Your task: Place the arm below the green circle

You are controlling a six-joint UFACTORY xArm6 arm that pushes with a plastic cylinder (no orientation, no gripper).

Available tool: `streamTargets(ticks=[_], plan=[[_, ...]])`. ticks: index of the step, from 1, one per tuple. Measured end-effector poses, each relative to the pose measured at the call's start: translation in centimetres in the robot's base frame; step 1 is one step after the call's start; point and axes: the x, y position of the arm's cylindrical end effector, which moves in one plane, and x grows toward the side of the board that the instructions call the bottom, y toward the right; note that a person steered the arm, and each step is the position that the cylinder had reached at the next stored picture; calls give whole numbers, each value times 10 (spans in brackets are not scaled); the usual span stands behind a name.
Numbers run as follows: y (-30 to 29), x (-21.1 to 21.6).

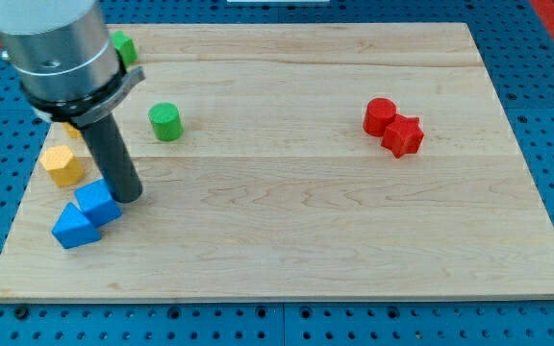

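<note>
While my tip (129, 196) rests on the board (306, 240) just right of the blue cube (97, 202), it sits nearer the cam than the green circle (165, 122) & a bit left of it, w/ bare wood between. Judging by that, the arm is already roughly below the circle, though it prob needs a small shift right to line up under it. No jaws on this rig: the tool is a plain dark rod, holding nothing, touching or nearly touching the cube's right edge — can't tell which from this angle.

Green circle: left part of board, far half, standing upright on its flat end, round top facing up. Its axis runs vertical; being round, it has no heading along the table.

Other bits: blue wedge-like block (73, 228) sits against the cube's near-left side, prob pushed together as a pair. Yellow hexagon (62, 165) lies just beyond them near the left edge. Another green block (123, 45) peeks out behind the arm body at far left, shape hidden. Red cylinder (379, 115) & red star (403, 135) touch each other, well apart on the right.
</note>
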Motion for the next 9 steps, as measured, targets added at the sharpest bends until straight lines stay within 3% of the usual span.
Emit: streamTargets(ticks=[2,9], plan=[[27,-44],[24,-51]])
